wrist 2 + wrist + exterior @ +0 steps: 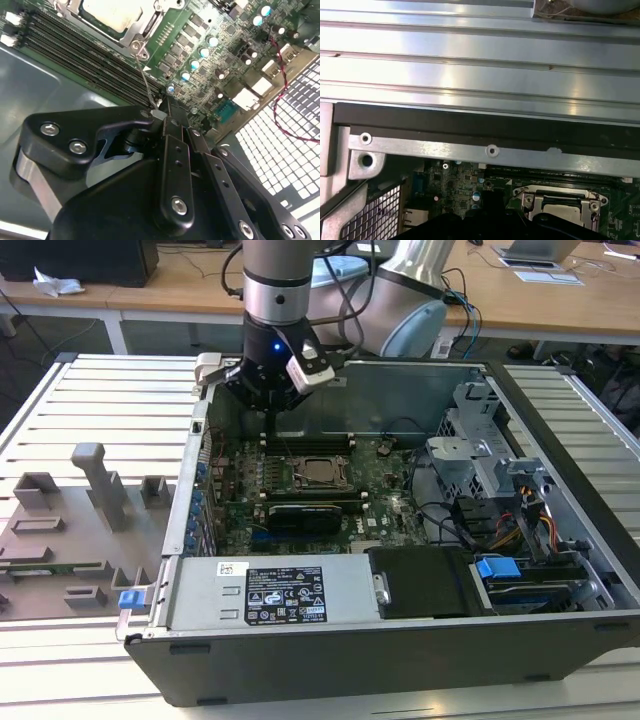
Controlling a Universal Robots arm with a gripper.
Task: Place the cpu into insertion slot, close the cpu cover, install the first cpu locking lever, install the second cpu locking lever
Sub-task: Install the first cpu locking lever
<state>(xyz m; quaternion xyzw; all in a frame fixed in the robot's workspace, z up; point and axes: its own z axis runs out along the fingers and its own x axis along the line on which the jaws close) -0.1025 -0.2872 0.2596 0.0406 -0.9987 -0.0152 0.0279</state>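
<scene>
Well off to the exterior view's left of the gripper (271,408), we see a grey fixture tray (70,530) lying on the slatted metal table (110,390), beside the open computer case (330,660). The gripper hangs inside the case, close to its far wall. In the second wrist view the gripper (159,114) has its fingers (172,150) drawn fully together, right at the free tip of a thin wire locking lever (144,77). From the fingertips the lever slants down and away to a hinge at one corner of the insertion slot (322,472), which sits just below the gripper and slightly to the exterior view's right of it. Between the gripper and the slot run the long black memory slots (75,55). The cpu (111,14) sits in the slot with its silvery top facing up, and the cpu cover (147,22) appears to lie flat around its edges. In the first wrist view the cpu (560,212) shows just past the dark gripper body. Nearer the exterior camera than the gripper lies the labelled power supply (275,590). Well apart from the gripper, toward the exterior view's right, stands the metal drive cage (480,455).
</scene>
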